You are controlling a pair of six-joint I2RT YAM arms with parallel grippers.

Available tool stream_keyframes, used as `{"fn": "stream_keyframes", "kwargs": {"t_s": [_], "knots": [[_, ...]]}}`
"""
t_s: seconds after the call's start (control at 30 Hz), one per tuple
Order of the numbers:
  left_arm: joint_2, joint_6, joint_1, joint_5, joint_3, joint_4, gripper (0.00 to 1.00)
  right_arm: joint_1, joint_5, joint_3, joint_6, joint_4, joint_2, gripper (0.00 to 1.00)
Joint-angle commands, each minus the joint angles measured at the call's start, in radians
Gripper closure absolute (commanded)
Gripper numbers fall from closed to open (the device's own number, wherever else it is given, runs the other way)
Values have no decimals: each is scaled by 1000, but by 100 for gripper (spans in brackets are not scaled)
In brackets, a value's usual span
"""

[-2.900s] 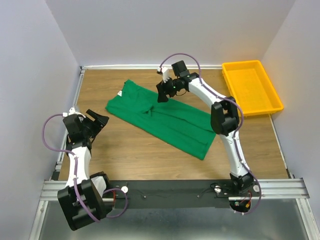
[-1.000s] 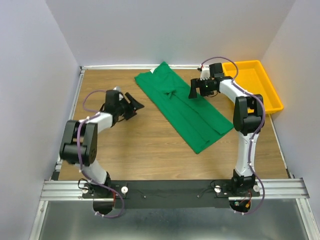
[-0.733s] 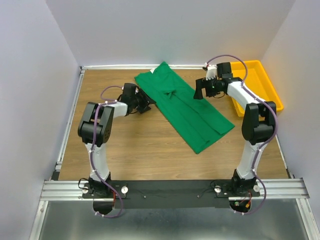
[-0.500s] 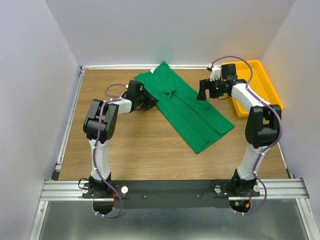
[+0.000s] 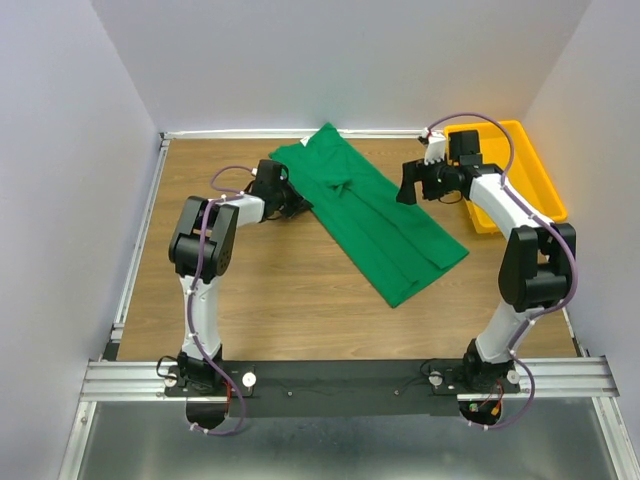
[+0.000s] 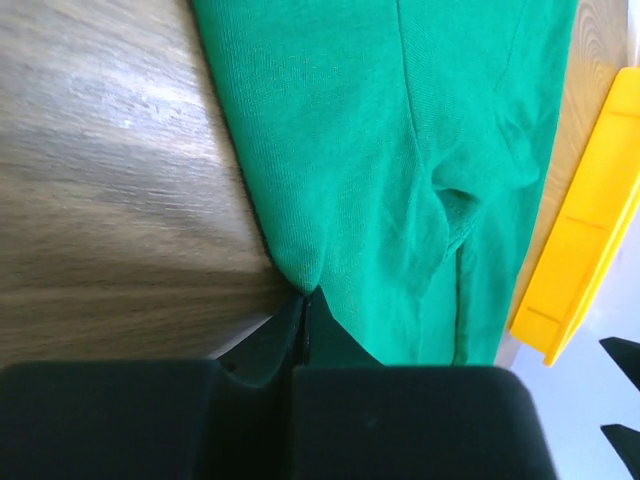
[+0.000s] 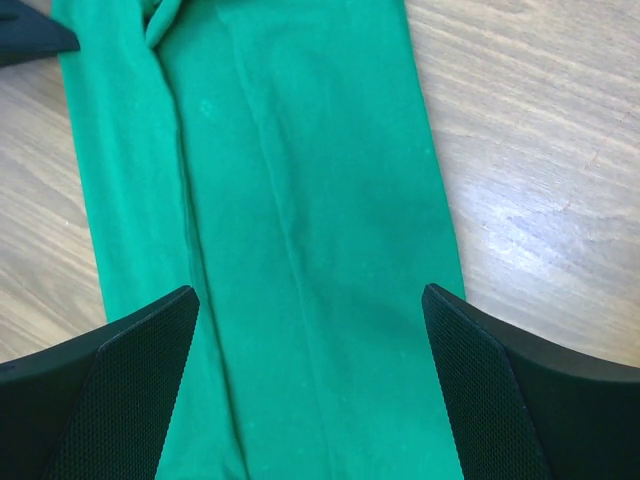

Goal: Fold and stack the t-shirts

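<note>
One green t-shirt [image 5: 370,215] lies as a long folded strip, running diagonally from the back centre toward the front right of the table. My left gripper [image 5: 303,207] is at the strip's left edge and is shut on a pinch of that edge. The left wrist view shows the jaws closed together on the green cloth [image 6: 400,150] where the edge puckers into them. My right gripper [image 5: 404,188] hovers over the shirt's right side, open wide. In the right wrist view the t-shirt [image 7: 300,250] fills the gap between the fingers of the right gripper [image 7: 308,300], which holds nothing.
A yellow tray [image 5: 525,175] sits at the back right corner, just behind the right arm, and also shows in the left wrist view as the yellow tray [image 6: 590,230] beyond the shirt. Bare wooden tabletop [image 5: 280,290] lies in front of the shirt. Walls close off the back and sides.
The left gripper moved right to the shirt's left edge and closed on it. The right arm drew back a little toward the tray, jaws still open.
</note>
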Motion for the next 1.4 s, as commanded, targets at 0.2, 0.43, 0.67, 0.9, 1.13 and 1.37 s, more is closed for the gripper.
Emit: {"fn": "stream_keyframes", "kwargs": {"t_s": [0.2,0.43,0.67,0.9,1.13,1.37], "knots": [[-157,337,222,46,-158,-179,100,-5,-50,-69,-45,11,-85,0],[-266,561,371,36,-113,-411,64,-5,-171,-70,-90,1,-83,0],[-632,774,388,24,-60,-391,42,104,-448,-136,-856,-306,-138,0],[-1093,1028,119,-192,-207,-126,2,127,-440,-206,-1922,-753,-114,0],[-1102,867,-299,-213,-316,-369,37,124,-343,-75,-2000,-835,13,1],[-866,465,-941,-535,-405,-639,36,78,-434,-41,-1925,-845,41,3]]}}
